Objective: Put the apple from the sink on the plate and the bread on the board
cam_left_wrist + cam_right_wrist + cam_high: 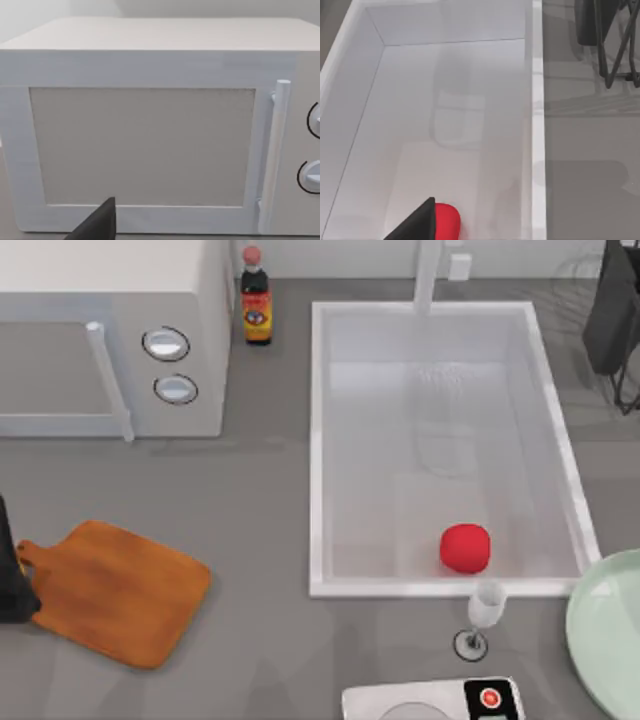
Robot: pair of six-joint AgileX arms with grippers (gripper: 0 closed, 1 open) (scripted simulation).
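Note:
The red apple (465,547) lies in the white sink (316,450), near its front edge. In the right wrist view the apple (446,222) sits close beside a dark part of my right gripper (415,226). The pale green plate (608,632) lies at the table's right edge, just in front of the sink. An orange-brown board (112,591) rests at the front left, its handle tab beside my left arm (10,575). My left gripper (97,225) faces the microwave door (142,145). The bread is out of view.
A white microwave (110,330) fills the back left, with a dark sauce bottle (256,300) beside it. A clear wine glass (484,612) stands in front of the sink, left of the plate. A white device with a red button (489,697) sits at the front edge. A black wire rack (615,310) stands back right.

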